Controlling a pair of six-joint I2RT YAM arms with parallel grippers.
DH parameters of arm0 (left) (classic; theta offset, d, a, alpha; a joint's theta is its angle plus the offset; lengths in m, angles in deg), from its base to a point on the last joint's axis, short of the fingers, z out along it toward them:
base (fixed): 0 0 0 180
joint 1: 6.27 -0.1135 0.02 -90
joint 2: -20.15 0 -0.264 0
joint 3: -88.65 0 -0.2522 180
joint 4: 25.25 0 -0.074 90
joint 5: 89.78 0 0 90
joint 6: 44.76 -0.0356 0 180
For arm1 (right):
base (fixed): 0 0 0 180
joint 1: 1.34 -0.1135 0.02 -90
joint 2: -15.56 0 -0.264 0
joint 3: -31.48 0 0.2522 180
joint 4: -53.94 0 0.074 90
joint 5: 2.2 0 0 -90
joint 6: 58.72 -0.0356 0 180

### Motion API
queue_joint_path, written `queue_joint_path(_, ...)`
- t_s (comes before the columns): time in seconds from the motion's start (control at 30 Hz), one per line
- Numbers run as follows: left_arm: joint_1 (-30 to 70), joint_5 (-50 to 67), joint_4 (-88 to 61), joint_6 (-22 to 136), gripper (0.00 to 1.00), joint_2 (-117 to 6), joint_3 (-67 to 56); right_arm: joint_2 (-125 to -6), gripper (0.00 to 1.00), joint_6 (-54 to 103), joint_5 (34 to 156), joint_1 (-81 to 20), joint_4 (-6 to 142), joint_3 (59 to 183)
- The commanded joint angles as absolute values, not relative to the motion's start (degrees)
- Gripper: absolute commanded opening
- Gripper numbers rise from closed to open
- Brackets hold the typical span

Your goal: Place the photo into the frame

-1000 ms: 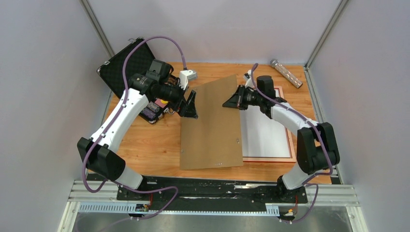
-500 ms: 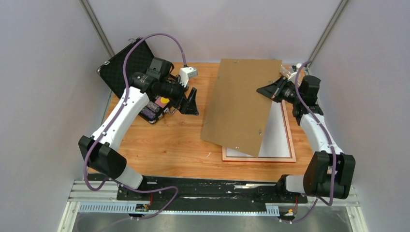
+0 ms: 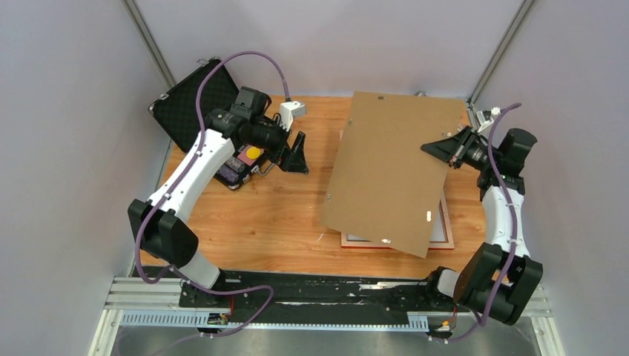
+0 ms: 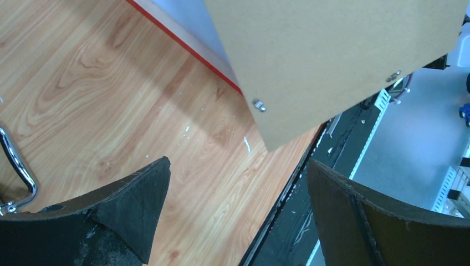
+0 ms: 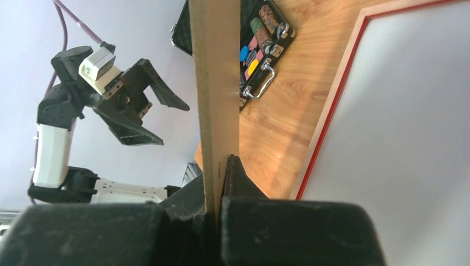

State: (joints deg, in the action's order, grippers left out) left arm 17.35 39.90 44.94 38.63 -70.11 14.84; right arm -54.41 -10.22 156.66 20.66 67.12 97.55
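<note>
My right gripper (image 3: 445, 150) is shut on the right edge of the plain brown backing board (image 3: 393, 170) and holds it tilted in the air above the frame (image 3: 447, 241). In the right wrist view the board (image 5: 213, 66) stands edge-on between the closed fingers (image 5: 238, 177). The frame lies flat on the table, its red edge (image 5: 323, 119) around a plain white sheet (image 5: 410, 111) that looks like the photo's back; no print shows. My left gripper (image 3: 300, 154) is open and empty above the wood left of the board; its view shows the board's corner (image 4: 332, 50) and the frame edge (image 4: 191, 47).
An open black foam-lined case (image 3: 196, 96) leans at the back left, with small items (image 3: 241, 163) in its tray beside my left arm. The black rail (image 3: 326, 285) runs along the table's near edge. Grey walls close in on both sides.
My right gripper has lifted the brown board off the table's middle and swung it right and up, over the frame. My left gripper has drawn back a little and stays open.
</note>
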Motion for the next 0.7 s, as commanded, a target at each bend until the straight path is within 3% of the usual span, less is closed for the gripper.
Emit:
queue_joint_path(0.0, 17.3, 41.5, 40.4, 40.3, 1.00, -71.6, 15.8, -54.0, 0.00, -8.8, 168.1, 26.0, 72.5, 99.4)
queue_joint_path(0.3, 17.7, 40.8, 36.7, 40.9, 1.00, -75.7, 13.2, -65.3, 0.00, 21.9, 170.7, 33.6, 105.7, 112.1)
queue_joint_path(0.67, 21.2, 28.4, 26.6, 50.1, 0.98, -82.9, 11.7, -78.9, 0.00, 41.2, 169.3, 39.2, 122.5, 122.4)
